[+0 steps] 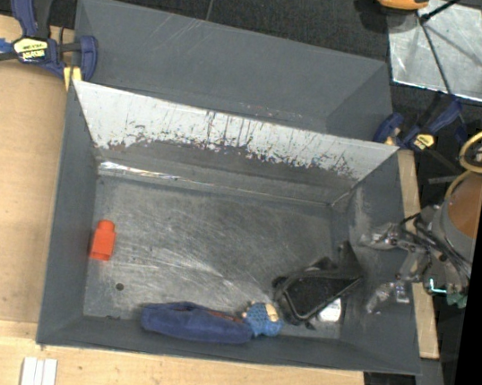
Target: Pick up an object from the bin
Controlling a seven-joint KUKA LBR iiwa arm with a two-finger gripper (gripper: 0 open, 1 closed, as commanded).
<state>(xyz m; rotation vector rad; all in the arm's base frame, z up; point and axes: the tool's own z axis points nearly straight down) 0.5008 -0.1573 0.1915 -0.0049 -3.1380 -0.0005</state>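
- You've got the grey metal bin (68, 232) seen from above, with its few things spread over the floor, not heaped.
- The two-finger gripper (389, 272) sits at the right side of the bin, over the sloping right wall; cables and an orange cover trail off behind it.
- Whether the claw is open or closed you cannot tell; nothing is seen in its grip.
- Nearest thing to it: a black flat pouch-like object (316, 290) lying tilted in the near right corner of the floor, just left of the gripper and apart from it.
- A small white piece (329, 314) lies at the black object's near right edge, touching or just beside it; which one is unclear.
- A dark blue crumpled cloth bundle (193, 323) lies stretched along the near wall.
- At its right end is a small pale yellow and blue lump (261, 313), just beside the black object; too small to name.
- A small orange plastic block (103, 240) stands alone at the left of the floor, well apart from everything else and far from the gripper.
- The back part of the floor has scratch marks.
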